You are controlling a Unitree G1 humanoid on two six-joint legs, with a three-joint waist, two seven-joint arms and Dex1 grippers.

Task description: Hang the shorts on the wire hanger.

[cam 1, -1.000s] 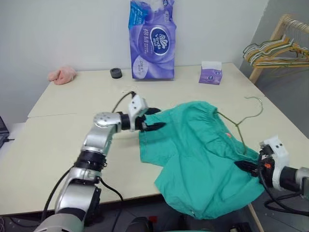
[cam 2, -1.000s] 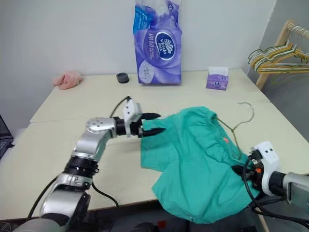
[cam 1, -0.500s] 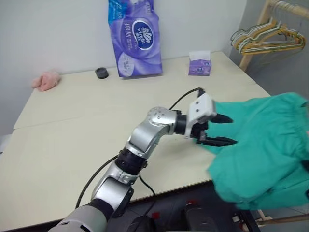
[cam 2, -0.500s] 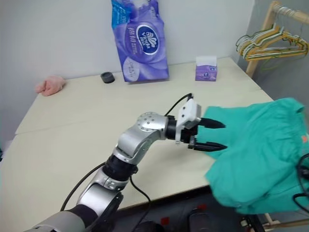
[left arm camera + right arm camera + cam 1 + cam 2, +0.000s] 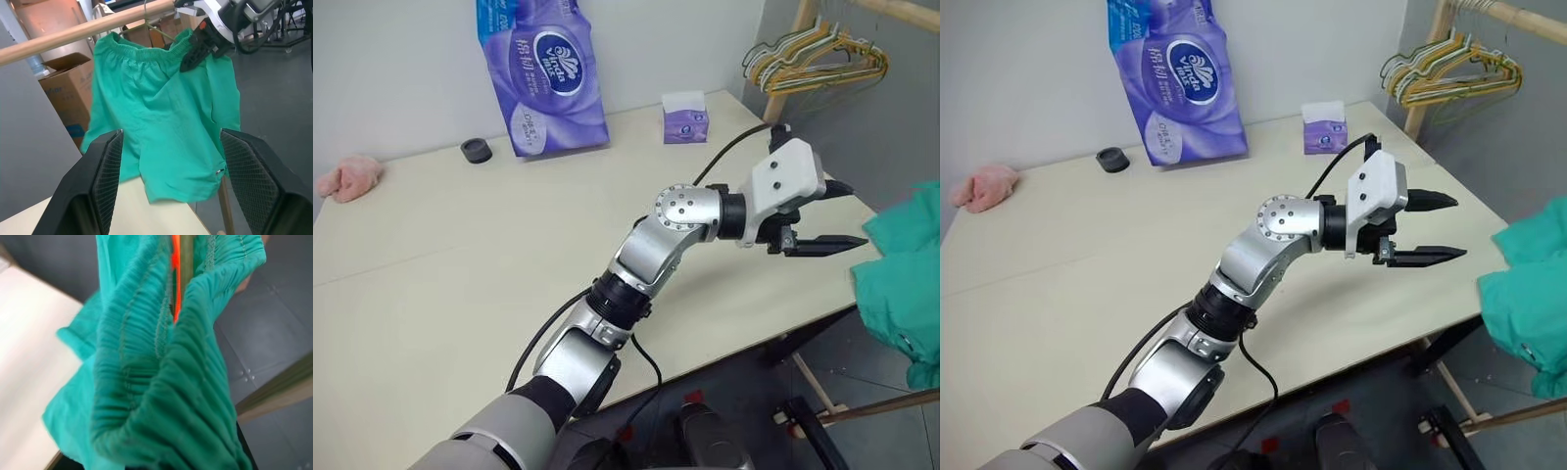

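Note:
The teal shorts (image 5: pixel 166 112) hang in the air past the table's right edge, also seen at the side of the left eye view as shorts (image 5: pixel 906 284). My right gripper (image 5: pixel 198 49) is shut on their gathered waistband (image 5: pixel 161 382). A thin green wire, the wire hanger (image 5: pixel 186 254), runs inside the bunched waistband beside an orange tag (image 5: pixel 175 289), and its wire rises above the shorts towards a wooden rail (image 5: pixel 83 32). My left gripper (image 5: pixel 847 213) reaches level over the table's right edge, open and empty, a short way from the shorts.
A wooden rack (image 5: pixel 783 69) at the far right holds a bunch of yellow and green hangers (image 5: pixel 813 59). On the table (image 5: pixel 460 274) stand a purple tissue pack (image 5: pixel 543 73), a small tissue box (image 5: pixel 685 117), a black roll (image 5: pixel 477 150) and a pink cloth (image 5: pixel 347 181). A cardboard box (image 5: pixel 63 88) sits behind the shorts.
The view has swung right. The shorts have left the table, carried right and up by my right gripper. My left arm followed right and up; its open fingers are now apart from the fabric.

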